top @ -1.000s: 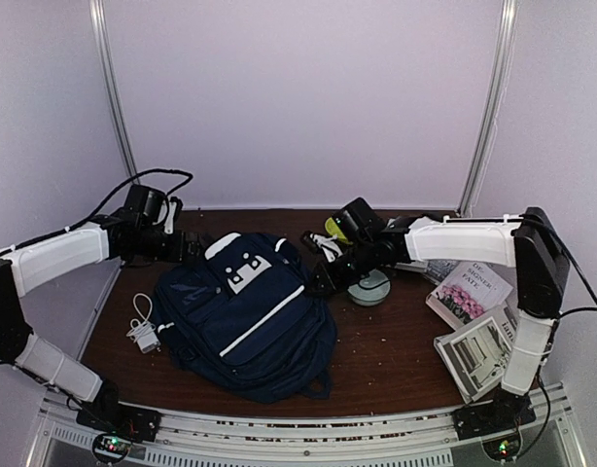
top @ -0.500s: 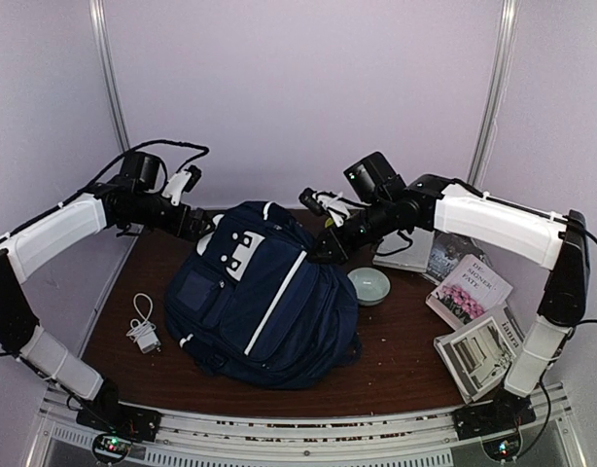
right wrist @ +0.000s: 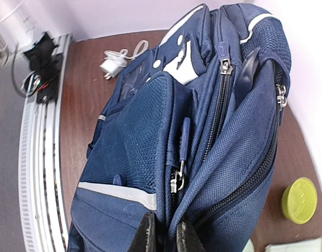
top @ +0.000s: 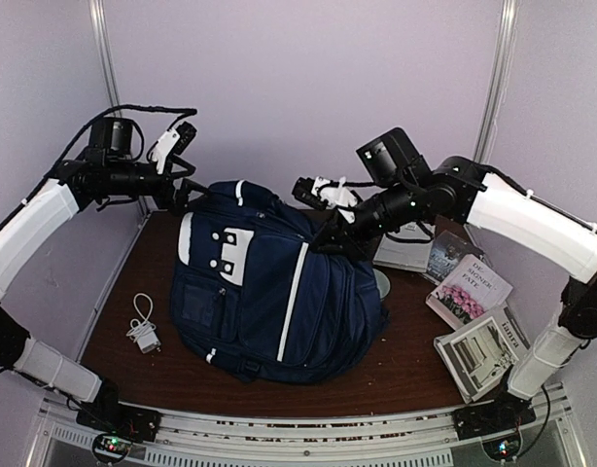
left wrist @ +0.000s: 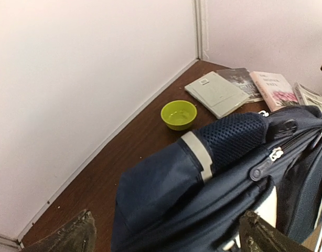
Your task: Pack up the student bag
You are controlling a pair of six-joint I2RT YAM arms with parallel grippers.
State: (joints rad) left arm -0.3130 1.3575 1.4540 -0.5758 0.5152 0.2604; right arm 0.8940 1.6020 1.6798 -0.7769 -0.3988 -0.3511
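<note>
A: Where is the student bag (top: 279, 282) found?
B: Mid-worktop (top: 415, 360), its fabric pinched by the closed right jaws; the left jaws are spread wide at its top. Books (top: 469, 297) and a charger (top: 143, 331) are laid alongside, and a green bowl (left wrist: 178, 114) is screened behind.

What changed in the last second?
The right hand, shut on the student bag at its side, rose and tipped the bag from flat toward upright. The left hand, open, rose along with the bag's top. The white charger and books stayed put.
</note>
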